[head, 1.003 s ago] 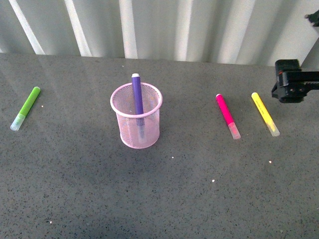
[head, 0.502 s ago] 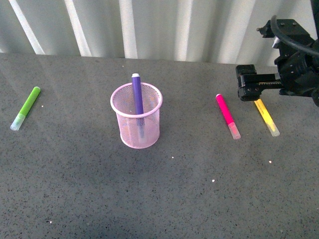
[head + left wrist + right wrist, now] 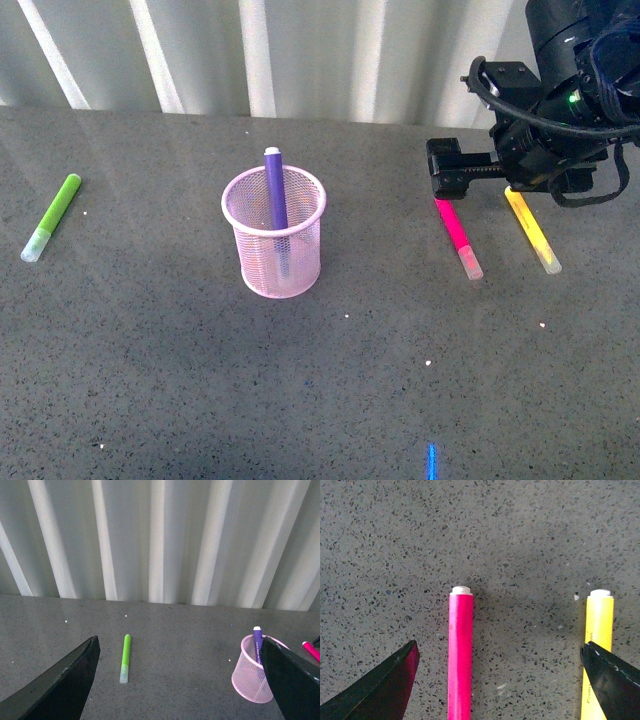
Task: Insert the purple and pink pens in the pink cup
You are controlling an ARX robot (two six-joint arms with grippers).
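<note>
The right claw hangs low over the tabletop with its jaws spread wide. It holds nothing and touches nothing. The pink pen lies flat between the jaws, and its blunt white end is in view. The pen is not in the middle of the opening but closer to one finger. The yellow marker lies parallel to it, just at the inner edge of the other finger. I judge that the wide opening is meant for taking the pink pen across its body. The claw should first come more over this pen, so that the yellow marker is not caught together with it.

Further away, the purple pen stands inside the pink cup and leans on the rim, so half of the task looks done. The left claw is also wide and empty, well apart from the cup. The lime-green marker lies alone at the far left side.
</note>
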